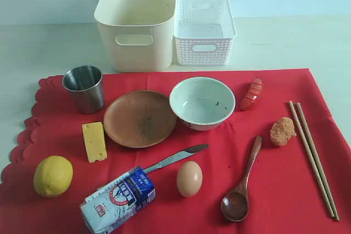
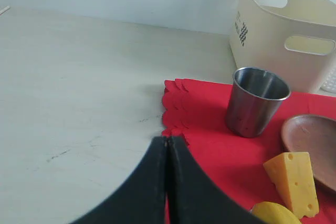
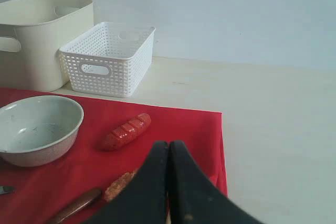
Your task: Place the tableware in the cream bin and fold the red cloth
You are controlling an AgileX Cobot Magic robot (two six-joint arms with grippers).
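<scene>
tableware on red cloth (image 1: 263, 135), cream bin (image 1: 137, 23) behind

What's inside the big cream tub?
Of the tall cream plastic tub, only its bare inner wall and a handle hole show. Its front wall hides the bottom, so I can't tell what's there.

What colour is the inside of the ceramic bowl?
The bowl is white inside, with a few dark specks; the exterior view shows it best.
</scene>
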